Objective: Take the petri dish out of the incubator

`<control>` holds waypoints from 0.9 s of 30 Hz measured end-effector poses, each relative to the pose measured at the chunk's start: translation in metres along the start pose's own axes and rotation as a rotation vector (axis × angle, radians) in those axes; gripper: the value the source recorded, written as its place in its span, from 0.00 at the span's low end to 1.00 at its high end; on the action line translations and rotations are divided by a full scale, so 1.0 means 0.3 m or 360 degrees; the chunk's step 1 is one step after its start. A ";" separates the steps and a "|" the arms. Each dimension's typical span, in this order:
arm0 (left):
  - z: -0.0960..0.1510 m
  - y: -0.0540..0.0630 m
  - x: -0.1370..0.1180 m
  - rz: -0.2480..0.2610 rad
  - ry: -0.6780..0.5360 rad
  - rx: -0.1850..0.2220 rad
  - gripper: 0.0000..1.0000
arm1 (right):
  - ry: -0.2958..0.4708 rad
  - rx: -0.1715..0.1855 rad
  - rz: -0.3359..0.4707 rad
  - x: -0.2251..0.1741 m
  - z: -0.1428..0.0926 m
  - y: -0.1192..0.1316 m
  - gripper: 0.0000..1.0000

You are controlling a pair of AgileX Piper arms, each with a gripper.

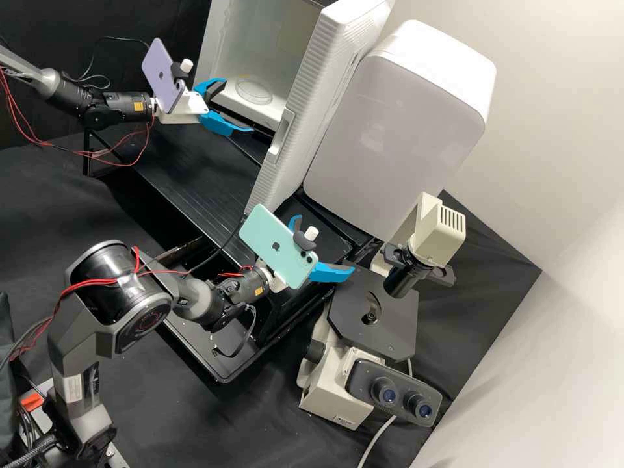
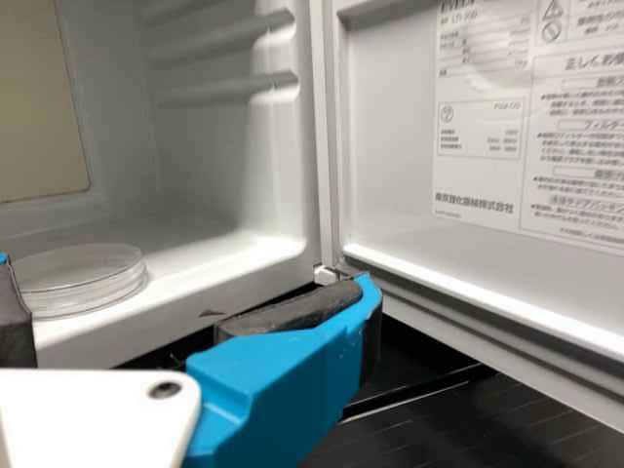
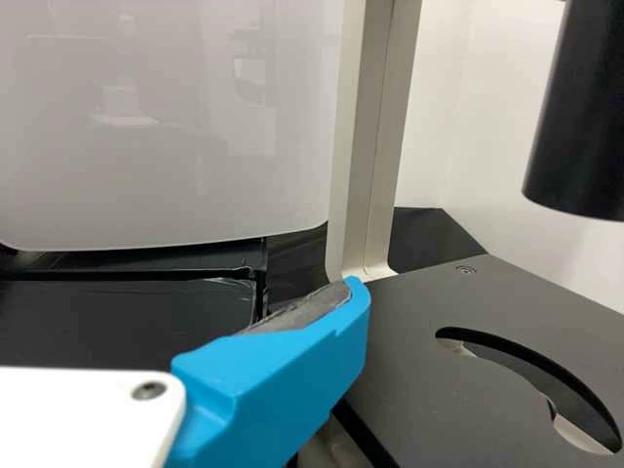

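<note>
A clear petri dish [image 1: 253,90] [image 2: 78,275] lies flat on the floor of the white incubator [image 1: 237,39], whose door [image 1: 318,97] stands swung wide. My left gripper [image 1: 223,104] [image 2: 185,278] hovers open at the incubator's mouth, just short of the threshold, with the dish ahead and to one side and nothing between the fingers. My right gripper [image 1: 325,250] is open and empty, low by the microscope stage [image 1: 374,318] [image 3: 468,370]; one of its blue fingers [image 3: 292,336] reaches over the stage's edge.
A second white cabinet [image 1: 403,123] stands right of the open door. The microscope [image 1: 364,377] sits at the front right, its black condenser [image 3: 585,107] hanging above the stage. A raised black platform [image 1: 195,175] runs below the incubator. Red cables trail at the left.
</note>
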 end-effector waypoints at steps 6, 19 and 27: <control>0.004 0.008 0.030 0.0018 -0.0004 -0.0004 1.00 | 0.0000 0.0000 0.0000 0.000 0.000 0.000 1.00; -0.028 0.011 0.029 0.0025 0.0111 -0.0048 1.00 | 0.0000 0.0000 0.0000 0.000 0.000 0.000 1.00; -0.064 0.009 0.042 0.0028 0.0183 -0.0112 1.00 | 0.0000 0.0000 0.0000 0.000 0.000 0.000 1.00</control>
